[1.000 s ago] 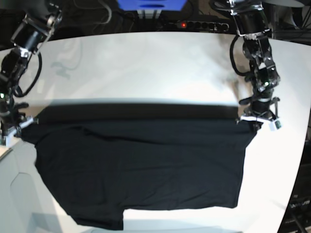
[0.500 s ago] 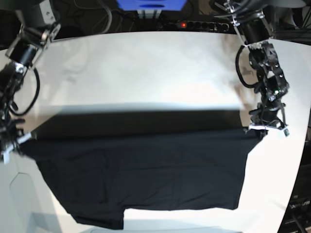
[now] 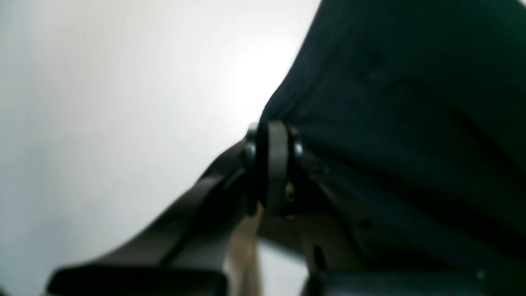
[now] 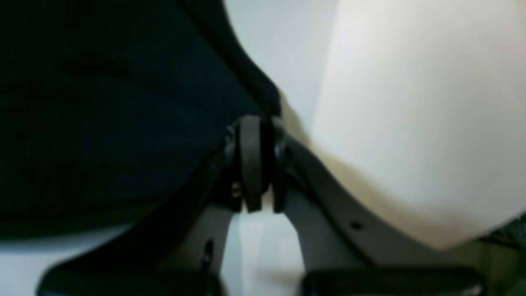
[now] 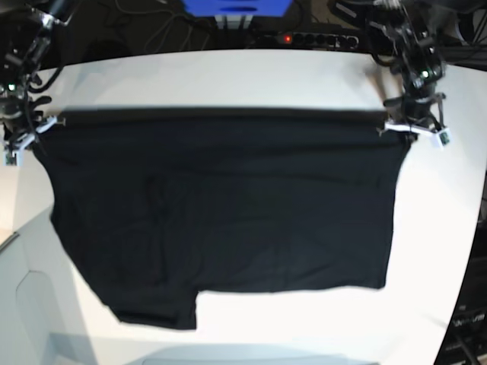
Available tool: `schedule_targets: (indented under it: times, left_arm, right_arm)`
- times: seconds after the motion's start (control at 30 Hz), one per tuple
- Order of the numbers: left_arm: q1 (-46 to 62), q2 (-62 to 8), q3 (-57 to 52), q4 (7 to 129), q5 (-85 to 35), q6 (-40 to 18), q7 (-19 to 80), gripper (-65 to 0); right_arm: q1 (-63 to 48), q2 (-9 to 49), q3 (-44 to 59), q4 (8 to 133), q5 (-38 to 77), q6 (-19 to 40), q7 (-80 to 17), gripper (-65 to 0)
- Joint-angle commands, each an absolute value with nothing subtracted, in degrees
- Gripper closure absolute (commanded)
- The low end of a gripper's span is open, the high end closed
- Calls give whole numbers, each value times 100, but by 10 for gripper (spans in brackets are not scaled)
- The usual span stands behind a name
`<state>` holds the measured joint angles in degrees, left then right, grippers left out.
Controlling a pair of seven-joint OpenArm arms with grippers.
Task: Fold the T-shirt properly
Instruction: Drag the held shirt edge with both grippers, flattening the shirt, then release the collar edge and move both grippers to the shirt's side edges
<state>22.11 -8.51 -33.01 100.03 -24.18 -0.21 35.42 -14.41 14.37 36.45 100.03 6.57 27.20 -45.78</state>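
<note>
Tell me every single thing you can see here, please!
T-shirt: one, black, spread out flat, top edge stretched straight between the two grippers.
Table: one, white, under the T-shirt.
Power strip: one, black with a red light, behind the table.
Blue box: one, blue, behind the table at the top.
Cables: several, black, behind the table.
Left gripper: one, shut on the T-shirt's corner.
Right gripper: one, shut on the other corner.
</note>
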Motion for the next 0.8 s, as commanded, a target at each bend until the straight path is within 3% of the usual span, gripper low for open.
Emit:
schedule_targets:
  times: [0.0,0.47,0.63,0.77]
  left_arm:
    - [2343,-954,-3363,10229,-2413,-22,3336,0]
    - [3433,-875,-3371,10475,-2413,-22,3336,0]
    - [3662,-857,-3371,10475,-2413,-31,3336,0]
    - [3670,-857,-3371,10466,-2413,-31,3336,-1]
  right_arm:
    - [-1587,1481,3697,10202,690,2677,-4470,0]
    - [-2888,1226,3705,10668,690,2686,-4470,0]
    - [-2879,1226,3714,10642,646,3248,-4488,0]
    - [-2888,1218,3723,10633,646,3301,-4514,0]
